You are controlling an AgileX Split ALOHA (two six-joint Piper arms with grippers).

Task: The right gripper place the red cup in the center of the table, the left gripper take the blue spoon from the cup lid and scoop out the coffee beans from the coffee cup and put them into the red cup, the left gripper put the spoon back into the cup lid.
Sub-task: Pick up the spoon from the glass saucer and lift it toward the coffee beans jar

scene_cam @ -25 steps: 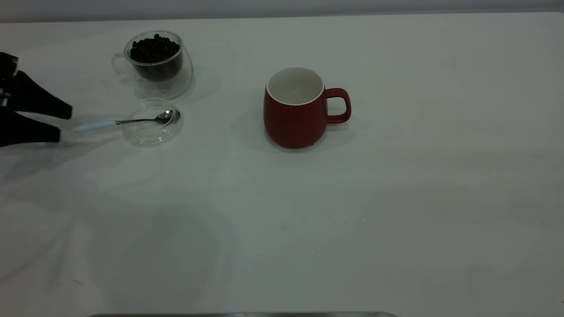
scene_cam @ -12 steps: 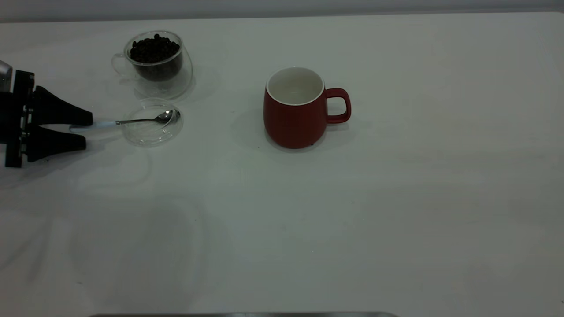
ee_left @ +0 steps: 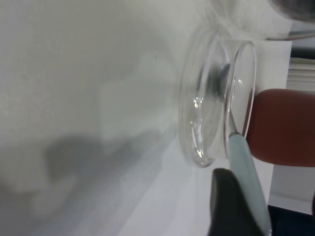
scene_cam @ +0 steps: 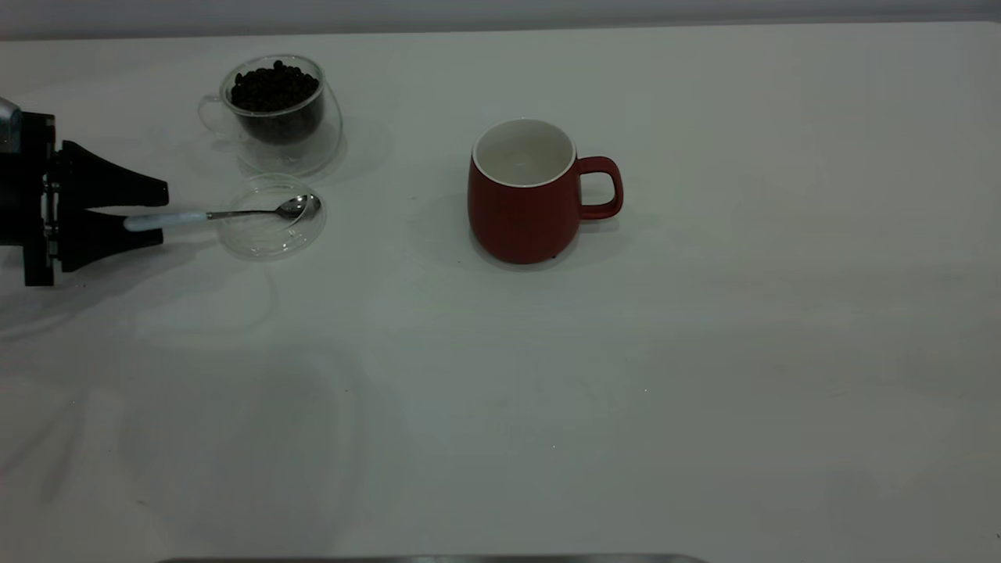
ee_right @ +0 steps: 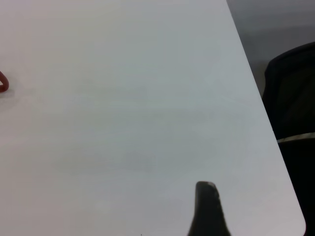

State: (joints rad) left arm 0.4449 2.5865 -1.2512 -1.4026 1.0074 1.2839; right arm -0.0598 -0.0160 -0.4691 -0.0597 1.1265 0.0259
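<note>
The blue spoon (scene_cam: 211, 216) lies with its metal bowl in the clear cup lid (scene_cam: 270, 238) and its pale handle pointing left. My left gripper (scene_cam: 163, 213) is low at the table's left, open, with one finger on each side of the handle's end. In the left wrist view the handle (ee_left: 244, 169) lies against one finger (ee_left: 225, 204), with the lid (ee_left: 197, 115) just beyond. The glass coffee cup (scene_cam: 275, 117) with coffee beans (scene_cam: 274, 86) stands behind the lid. The red cup (scene_cam: 522, 203) stands empty at the centre of the table (scene_cam: 626, 375), handle to the right. My right gripper (ee_right: 207, 209) is out of the exterior view.
The right wrist view shows bare white table (ee_right: 123, 98), its right edge with a rounded corner, a dark chair (ee_right: 293, 93) past that edge, and a red sliver (ee_right: 2, 82) at the picture's border. The red cup (ee_left: 283, 125) shows behind the lid in the left wrist view.
My left gripper has moved right, from the table's left edge to the spoon's handle, and now straddles its end. The spoon, lid and both cups have not moved.
</note>
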